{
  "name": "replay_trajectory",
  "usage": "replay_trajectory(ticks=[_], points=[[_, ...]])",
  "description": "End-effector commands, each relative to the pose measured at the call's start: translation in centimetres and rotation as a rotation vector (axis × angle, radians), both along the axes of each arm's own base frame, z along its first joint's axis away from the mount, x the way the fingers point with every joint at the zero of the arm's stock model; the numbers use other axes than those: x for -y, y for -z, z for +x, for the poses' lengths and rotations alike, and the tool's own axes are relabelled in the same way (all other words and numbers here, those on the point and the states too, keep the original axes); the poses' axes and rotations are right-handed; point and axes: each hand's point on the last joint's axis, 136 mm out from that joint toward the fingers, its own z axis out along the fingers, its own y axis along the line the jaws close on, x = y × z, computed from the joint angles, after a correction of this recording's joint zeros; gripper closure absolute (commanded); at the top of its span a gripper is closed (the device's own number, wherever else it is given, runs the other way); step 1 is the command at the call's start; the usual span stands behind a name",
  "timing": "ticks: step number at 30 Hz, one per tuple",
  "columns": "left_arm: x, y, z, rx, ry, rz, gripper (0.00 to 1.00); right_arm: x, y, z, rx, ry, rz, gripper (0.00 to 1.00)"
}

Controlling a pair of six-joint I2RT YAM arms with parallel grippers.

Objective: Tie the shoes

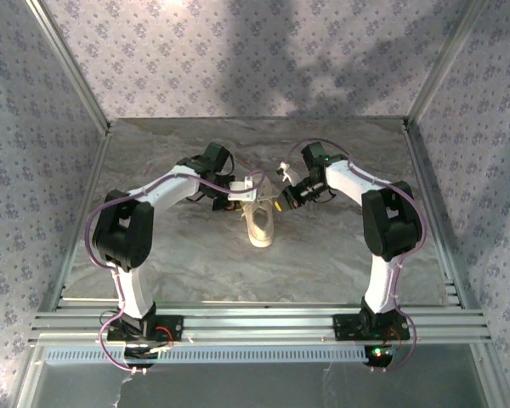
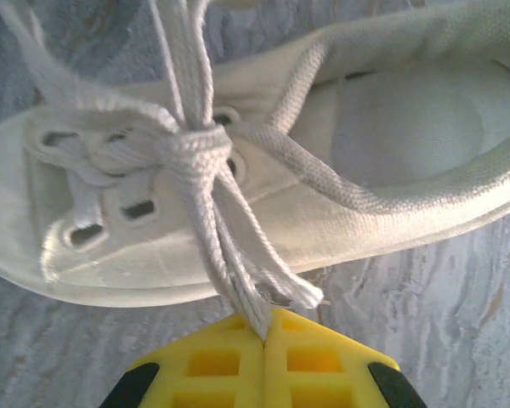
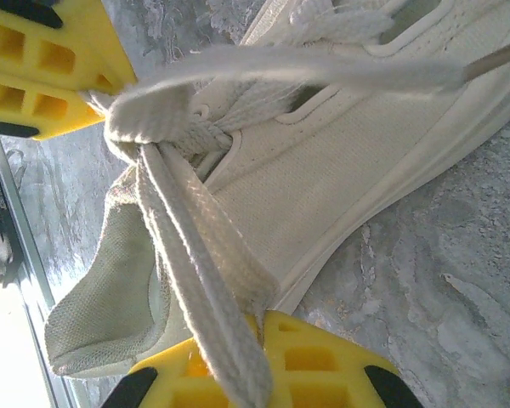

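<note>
Item under inspection: one cream-white canvas low-top sneaker point(image 1: 261, 225). It stands on its pale sole near the middle of the grey marbled counter point(image 1: 340, 255), between my two hands.

Its thin white flat laces point(image 2: 238, 255) are threaded through the eyelets and gathered into a single wrapped knot point(image 2: 191, 151) over the tongue. Strands leave that knot to both sides, and one more runs up out of the left wrist view.

My left hand point(image 2: 265, 336) is closed, its yellow tips meeting with no gap and pinching two lace strands just beside the side wall of the sneaker. The strands run straight from the knot to the pinch.

My right hand point(image 3: 257, 333) is likewise closed, clamped on a broad doubled run of lace from the same knot, close against the opposite side of the sneaker near the heel opening.

From above, both hands sit about level with the knot, one on each side.
</note>
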Motion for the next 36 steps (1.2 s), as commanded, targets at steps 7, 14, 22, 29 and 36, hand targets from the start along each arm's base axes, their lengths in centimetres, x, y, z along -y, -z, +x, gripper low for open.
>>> replay_trajectory(ticks=[7, 14, 22, 29, 36], points=[[-2.1, 1.0, -0.1, -0.043, -0.096, 0.028, 1.0, 2.1, 2.9, -0.1, -0.149, 0.086, -0.086, 1.0], [-3.1, 1.8, 0.6, -0.062, -0.161, 0.04, 1.0, 2.8, 3.2, 0.8, -0.154, 0.128, -0.098, 1.0], [-4.0, 3.0, 0.8, -0.097, -0.218, 0.056, 1.0, 3.6, 4.2, 1.5, -0.21, 0.187, -0.078, 1.0], [-4.8, 4.0, 0.1, -0.13, -0.255, 0.075, 1.0, 4.1, 4.9, 1.3, -0.252, 0.216, -0.057, 1.0], [-5.5, 4.8, -0.3, -0.147, -0.285, 0.097, 1.0, 4.4, 5.9, 0.7, -0.286, 0.215, -0.061, 1.0]])
